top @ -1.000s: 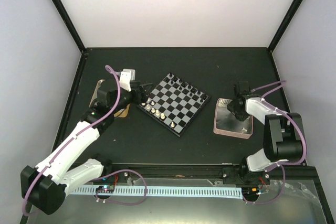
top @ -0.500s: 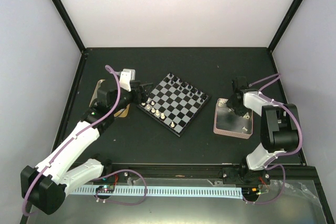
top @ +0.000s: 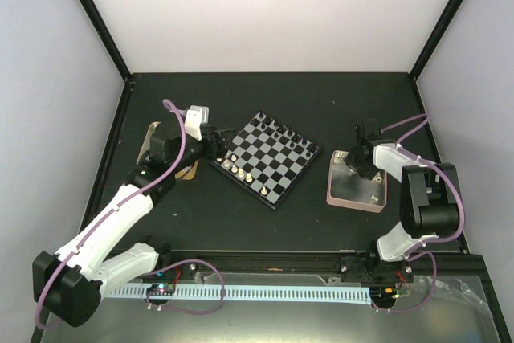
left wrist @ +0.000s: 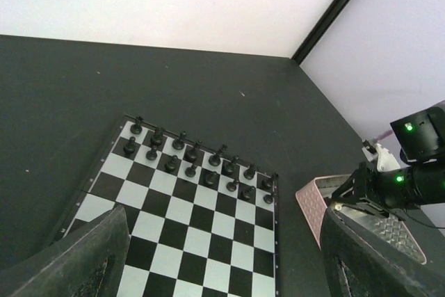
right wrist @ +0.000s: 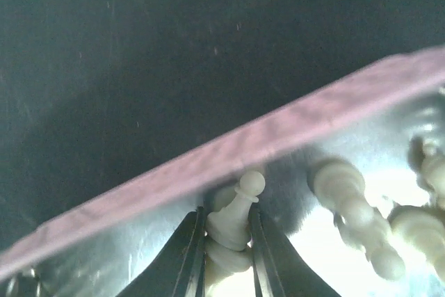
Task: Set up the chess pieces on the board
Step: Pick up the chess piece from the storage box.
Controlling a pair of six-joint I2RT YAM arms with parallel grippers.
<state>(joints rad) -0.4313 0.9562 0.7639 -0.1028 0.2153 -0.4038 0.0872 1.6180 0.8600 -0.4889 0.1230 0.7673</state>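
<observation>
Board [top: 266, 158] on black table [top: 337, 98], pale walls [top: 273, 6] around.

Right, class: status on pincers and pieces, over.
Left pincer open at board edge. Right pincer shut on white pawn in pink tray. Other white pieces alongside.

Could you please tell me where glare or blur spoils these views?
Right wrist: the tray rim is smeared out of focus, glare washes out its floor at lower right, yet the pawn between the right fingers reads clearly. Left wrist: the board is sharp; the left fingers are dark blurs. Top: even light, pieces tiny.
</observation>
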